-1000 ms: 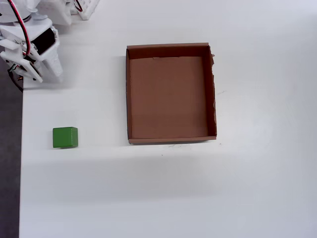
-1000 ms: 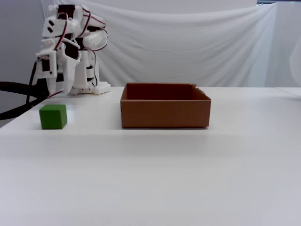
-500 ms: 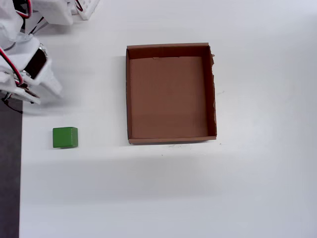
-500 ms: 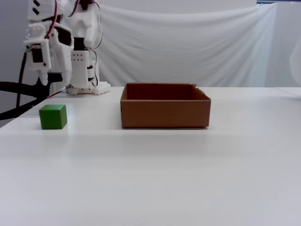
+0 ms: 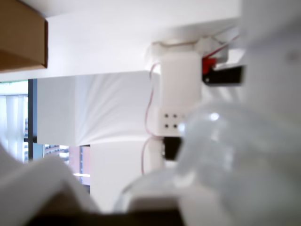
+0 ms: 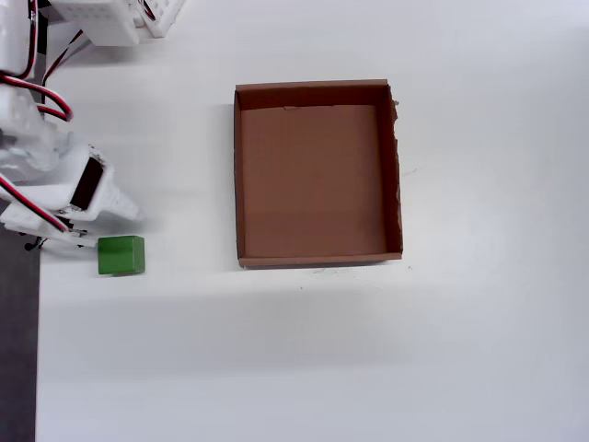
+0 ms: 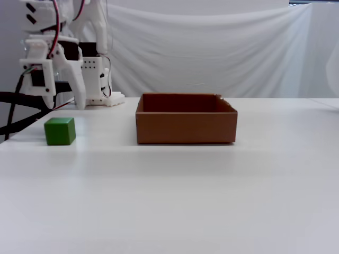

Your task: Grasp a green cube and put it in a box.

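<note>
The green cube (image 6: 121, 255) sits on the white table at the left, also in the fixed view (image 7: 59, 130). The brown cardboard box (image 6: 317, 92) stands empty in the middle, right of the cube, and shows in the fixed view (image 7: 185, 127); its corner shows in the wrist view (image 5: 23, 33). My gripper (image 6: 109, 228) hangs just above and behind the cube in the fixed view (image 7: 65, 106), holding nothing, with its fingers apart. The wrist view is blurred and does not show the cube.
The arm's white base (image 6: 110, 18) with red and black wires stands at the back left, also in the fixed view (image 7: 98, 79). A dark strip (image 6: 18, 350) runs along the table's left edge. A white curtain (image 7: 212, 47) hangs behind.
</note>
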`<state>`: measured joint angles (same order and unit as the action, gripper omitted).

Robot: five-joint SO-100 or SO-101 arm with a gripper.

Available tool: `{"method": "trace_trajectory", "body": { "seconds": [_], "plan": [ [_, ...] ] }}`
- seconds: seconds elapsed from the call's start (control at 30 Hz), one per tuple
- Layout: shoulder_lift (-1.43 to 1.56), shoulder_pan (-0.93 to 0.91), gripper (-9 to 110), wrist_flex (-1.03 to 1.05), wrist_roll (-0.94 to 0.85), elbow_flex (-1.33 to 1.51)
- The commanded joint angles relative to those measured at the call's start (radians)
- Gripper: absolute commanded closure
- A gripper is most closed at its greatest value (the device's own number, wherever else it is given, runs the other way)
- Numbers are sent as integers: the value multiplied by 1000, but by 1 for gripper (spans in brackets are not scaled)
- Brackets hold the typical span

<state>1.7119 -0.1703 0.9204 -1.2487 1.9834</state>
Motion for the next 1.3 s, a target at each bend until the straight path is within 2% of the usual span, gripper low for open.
{"method": "trace_trajectory", "body": {
  "seconds": [0.0,0.67,1.03,1.27],
  "plan": [
    [-8,15,71,-26,-20,-72],
    [-153,57,71,-204,-20,-98],
    [-163,83,71,-190,-152,-86],
    [-163,91,78,-183,-156,-77]
  ]
}}
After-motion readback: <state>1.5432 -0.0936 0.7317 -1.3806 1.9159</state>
